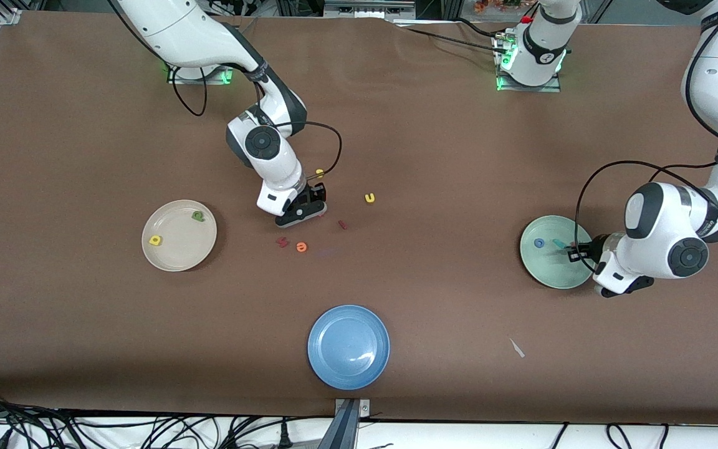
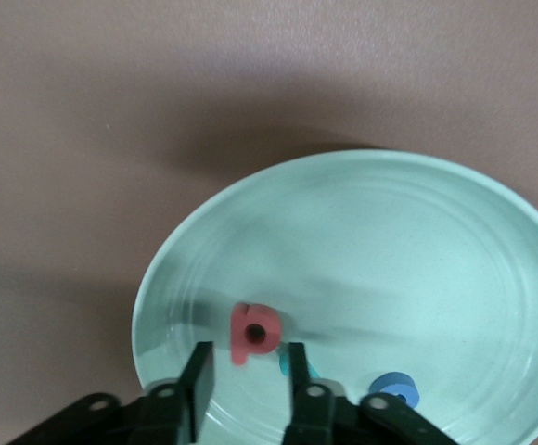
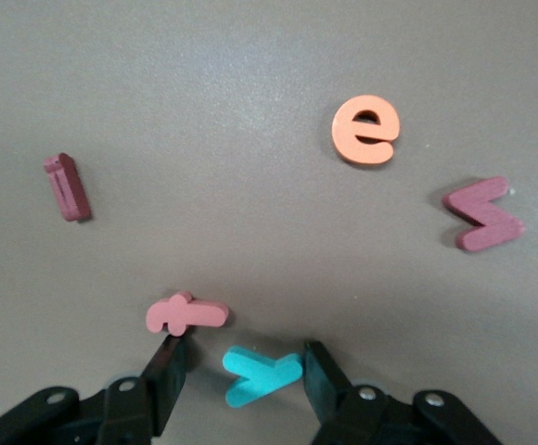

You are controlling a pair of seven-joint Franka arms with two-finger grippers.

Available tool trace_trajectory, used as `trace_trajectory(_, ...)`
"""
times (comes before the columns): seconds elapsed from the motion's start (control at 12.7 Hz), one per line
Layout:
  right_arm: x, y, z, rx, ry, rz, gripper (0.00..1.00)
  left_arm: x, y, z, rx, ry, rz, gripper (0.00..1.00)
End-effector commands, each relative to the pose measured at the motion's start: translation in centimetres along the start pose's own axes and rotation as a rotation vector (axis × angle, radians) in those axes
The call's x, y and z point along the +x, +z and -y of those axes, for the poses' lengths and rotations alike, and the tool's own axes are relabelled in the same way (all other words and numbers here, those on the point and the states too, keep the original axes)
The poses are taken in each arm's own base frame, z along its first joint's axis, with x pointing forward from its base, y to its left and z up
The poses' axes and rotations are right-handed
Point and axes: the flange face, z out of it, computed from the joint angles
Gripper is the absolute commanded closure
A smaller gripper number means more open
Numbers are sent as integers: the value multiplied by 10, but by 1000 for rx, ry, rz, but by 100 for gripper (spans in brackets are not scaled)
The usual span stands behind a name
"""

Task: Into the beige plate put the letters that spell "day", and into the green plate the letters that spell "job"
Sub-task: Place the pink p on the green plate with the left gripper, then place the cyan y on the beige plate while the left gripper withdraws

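Left of frame, front view: round cream-beige plate (image 1: 179,235) already carries the yellow foam d (image 1: 156,240) and green foam a (image 1: 197,216); only the teal foam y (image 3: 262,374) is missing from "day". Centre-left: right gripper (image 1: 310,206) is low over the brown tabletop (image 1: 434,156), and the right wrist view shows its jaws apart, straddling the y, which lies flat between the two fingers with its long axis running roughly across the gap from finger to finger. That is the relation that matters: the y is squarely inside the jaws, but a pink foam t (image 3: 185,314) sits just beside one fingertip, so I'd expect closing to risk nudging it. Loose nearby, not task items: orange round foam e (image 3: 365,130), two dark red foam letters (image 3: 483,214), yellow foam u (image 1: 369,197), another small yellow letter (image 1: 319,173). Lower centre: round blue plate (image 1: 348,347), nothing in it. Right of frame: round mint-green plate (image 1: 552,249) holds blue ring o (image 2: 394,389), teal j (image 1: 560,243), salmon-red b (image 2: 252,332). Left gripper (image 2: 249,369) hovers over that plate, jaws apart; the b lies on the plate just ahead of the gap, not gripped. "job" looks complete.
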Motion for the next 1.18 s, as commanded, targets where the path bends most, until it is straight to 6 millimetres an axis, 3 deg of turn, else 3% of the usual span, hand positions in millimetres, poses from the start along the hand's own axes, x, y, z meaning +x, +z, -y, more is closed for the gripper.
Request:
trace_trajectory(0.0,1,12,1,-12,-2,-1,39,2,-44,-3,11,18,-74,0)
trace_trajectory(0.47,1,14,-6,-27,-7,2,63,-25,-189,-35,0,59,-143,0)
trace_trajectory(0.71,4,8,-11,-33,-10,-1,76,-51,-261,-43,2,159,-213,0)
trace_trajectory(0.87,9,-6,-16,-38,-19,-10,76,-76,-303,-44,36,264,-278,0)
trace_trajectory(1.02,17,-40,-49,-77,-33,35,76,-98,-330,-44,61,294,-313,0)
trace_trajectory(1.1,19,-61,-66,-96,-64,65,76,-101,-332,-44,64,294,-306,0)
